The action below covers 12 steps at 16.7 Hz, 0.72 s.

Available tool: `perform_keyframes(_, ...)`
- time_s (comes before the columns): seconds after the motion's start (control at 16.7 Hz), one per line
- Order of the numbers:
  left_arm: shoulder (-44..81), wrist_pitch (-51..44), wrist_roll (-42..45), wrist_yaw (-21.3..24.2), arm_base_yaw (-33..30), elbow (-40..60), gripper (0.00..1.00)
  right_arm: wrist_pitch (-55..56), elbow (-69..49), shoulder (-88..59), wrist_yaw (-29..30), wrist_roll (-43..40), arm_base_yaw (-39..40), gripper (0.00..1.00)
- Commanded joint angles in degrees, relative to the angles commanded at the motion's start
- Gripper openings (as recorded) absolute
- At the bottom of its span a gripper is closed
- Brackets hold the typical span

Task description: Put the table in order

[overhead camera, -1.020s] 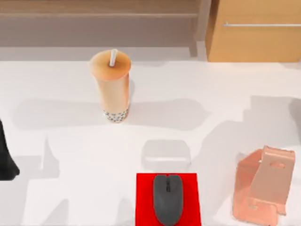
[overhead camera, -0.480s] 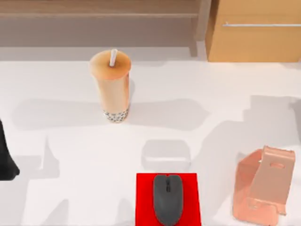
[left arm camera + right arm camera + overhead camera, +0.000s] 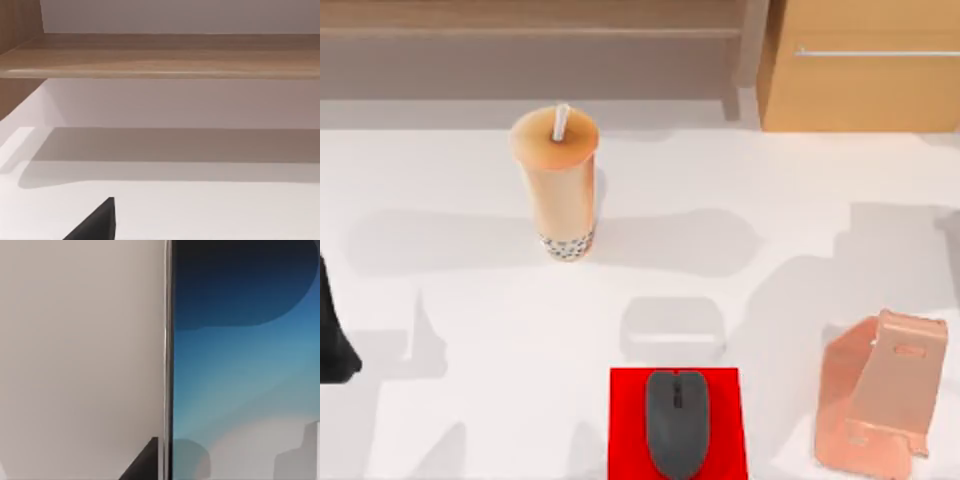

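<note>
The white table [image 3: 460,300] carries a tall bubble tea cup [image 3: 558,185] with a straw, standing upright left of the middle. A dark grey mouse [image 3: 677,422] lies on a red mat [image 3: 625,430] at the front edge. At the front right stands a pink phone stand [image 3: 880,395]. A black part of my left arm [image 3: 332,335] pokes in at the table's left edge, and my left gripper [image 3: 95,225] hangs over bare tabletop. My right gripper [image 3: 145,462] is right up against the thin edge of a flat blue-screened slab [image 3: 240,365].
A light-brown wooden cabinet [image 3: 865,70] with a metal bar handle [image 3: 875,52] stands at the back right. A low wooden shelf [image 3: 530,40] runs along the back, also seen as a wooden board [image 3: 160,55] ahead of the left wrist.
</note>
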<state>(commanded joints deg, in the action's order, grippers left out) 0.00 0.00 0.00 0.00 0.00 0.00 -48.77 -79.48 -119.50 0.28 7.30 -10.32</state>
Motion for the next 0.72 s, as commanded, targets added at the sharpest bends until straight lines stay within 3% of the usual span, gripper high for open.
perform_keyframes(0.54, 0.0, 0.0, 0.0, 0.0, 0.0, 0.0, 1.0, -4.97, -2.67, 2.08, -0.05, 0.03, 0.0, 0.0)
perform_keyframes(0.72, 0.0, 0.0, 0.0, 0.0, 0.0, 0.0, 1.0, -5.94, -2.48, 5.28, 2.51, 3.56, 3.16, 0.0)
